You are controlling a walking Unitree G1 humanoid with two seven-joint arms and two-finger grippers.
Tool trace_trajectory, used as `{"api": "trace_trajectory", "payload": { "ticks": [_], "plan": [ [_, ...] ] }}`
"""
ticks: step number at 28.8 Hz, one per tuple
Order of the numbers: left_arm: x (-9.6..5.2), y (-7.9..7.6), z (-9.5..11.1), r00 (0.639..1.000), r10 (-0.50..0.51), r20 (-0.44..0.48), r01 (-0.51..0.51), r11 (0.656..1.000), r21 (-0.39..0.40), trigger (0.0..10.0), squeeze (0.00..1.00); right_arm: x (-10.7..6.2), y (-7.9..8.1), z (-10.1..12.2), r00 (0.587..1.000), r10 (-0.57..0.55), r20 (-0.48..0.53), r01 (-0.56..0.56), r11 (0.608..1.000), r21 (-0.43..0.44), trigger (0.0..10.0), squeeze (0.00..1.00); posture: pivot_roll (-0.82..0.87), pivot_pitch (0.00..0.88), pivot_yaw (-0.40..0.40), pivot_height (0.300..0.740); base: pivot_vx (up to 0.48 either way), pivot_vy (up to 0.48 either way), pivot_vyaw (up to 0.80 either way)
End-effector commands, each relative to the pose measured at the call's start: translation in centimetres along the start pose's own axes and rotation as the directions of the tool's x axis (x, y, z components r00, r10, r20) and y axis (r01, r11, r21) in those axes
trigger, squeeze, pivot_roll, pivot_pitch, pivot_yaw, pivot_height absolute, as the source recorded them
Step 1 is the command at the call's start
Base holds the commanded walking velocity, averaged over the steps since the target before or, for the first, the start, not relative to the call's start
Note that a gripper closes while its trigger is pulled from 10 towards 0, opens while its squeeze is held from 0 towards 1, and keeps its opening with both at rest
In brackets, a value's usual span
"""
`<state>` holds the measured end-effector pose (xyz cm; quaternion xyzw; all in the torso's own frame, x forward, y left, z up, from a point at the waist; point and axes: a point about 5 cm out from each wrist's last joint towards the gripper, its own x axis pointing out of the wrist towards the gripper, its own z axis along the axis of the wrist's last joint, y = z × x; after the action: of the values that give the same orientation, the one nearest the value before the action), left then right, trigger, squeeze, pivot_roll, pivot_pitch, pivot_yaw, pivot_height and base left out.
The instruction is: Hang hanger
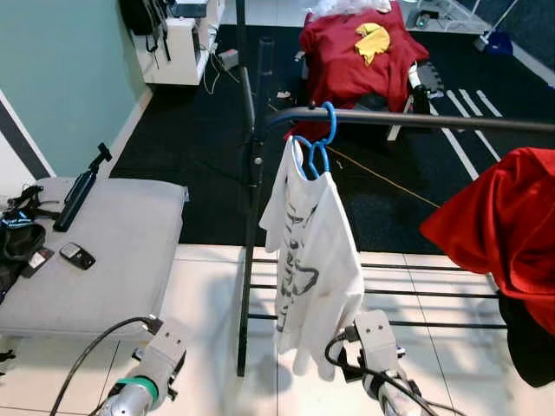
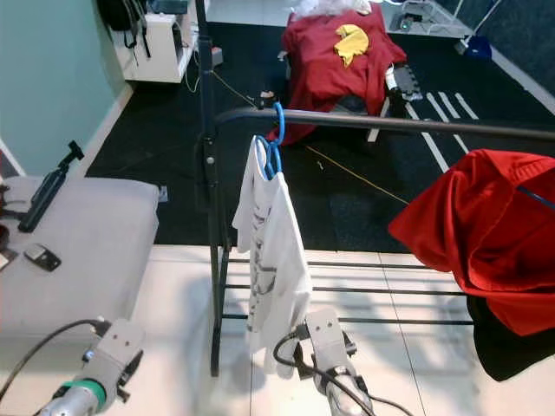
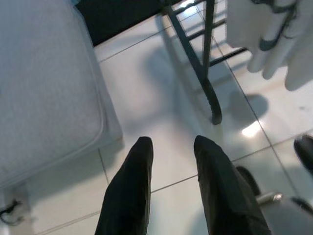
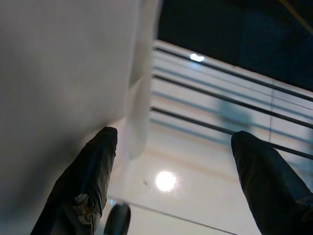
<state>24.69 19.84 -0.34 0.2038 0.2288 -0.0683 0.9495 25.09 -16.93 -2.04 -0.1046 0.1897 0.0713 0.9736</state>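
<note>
the blue hanger (image 1: 317, 139) already hooks over the dark rail (image 1: 434, 120) of the clothes rack (image 1: 252, 173), near the rack's upright post, with a white t-shirt (image 1: 310, 260) draped on it and hanging down toward the white tiled floor (image 3: 146, 93). it looks like thin plastic: light, fairly stiff, and likely to swing or slide along the smooth rail if nudged. the shirt is soft and limp, so it gives no firm hold; the best place to take hold is probably the hook's neck or a shoulder arm, through or above the cloth.

the left gripper (image 3: 171, 147) hangs low over the floor beside the grey cushion (image 1: 113, 251), its fingers a little apart and holding nothing. the right gripper (image 4: 171, 142) is spread wide and empty, just beside the shirt's lower part.

the shirt hides most of the hanger's shoulders, so their shape is hard to judge. a red garment (image 1: 512, 234) hangs below the rail's far stretch, and whatever it hangs on is mostly hidden. the small dark things on the cushion are too small to name.
</note>
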Motion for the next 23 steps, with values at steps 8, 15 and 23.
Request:
{"api": "trace_trajectory", "payload": {
  "ticks": [8, 15, 23],
  "plan": [
    [0.8, -4.5, 0.9, 0.999, -0.042, -0.034, 0.041, 0.999, -0.03, 10.0, 0.0, -1.1, -1.1, -1.7, 0.999, 0.0, -0.043, -0.001, 1.0, -0.021, 10.0, 0.0, -0.01, 0.199, -0.003, 0.74, 0.0, 0.0, 0.0],
    [1.3, -4.3, 1.4, 1.0, 0.026, -0.003, -0.026, 0.999, -0.023, 10.0, 0.0, -0.7, -1.5, -1.4, 0.998, 0.011, -0.059, -0.013, 0.999, -0.039, 10.0, 0.0, 0.03, 0.176, -0.05, 0.74, 0.0, 0.0, 0.0],
    [-2.3, -3.8, -2.8, 0.979, 0.196, -0.058, -0.202, 0.972, -0.122, 10.0, 0.0, -0.4, -1.2, -1.3, 0.992, 0.094, -0.082, -0.102, 0.99, -0.093, 10.0, 0.0, 0.06, 0.172, -0.121, 0.74, 0.0, 0.0, 0.0]
  ]
}}
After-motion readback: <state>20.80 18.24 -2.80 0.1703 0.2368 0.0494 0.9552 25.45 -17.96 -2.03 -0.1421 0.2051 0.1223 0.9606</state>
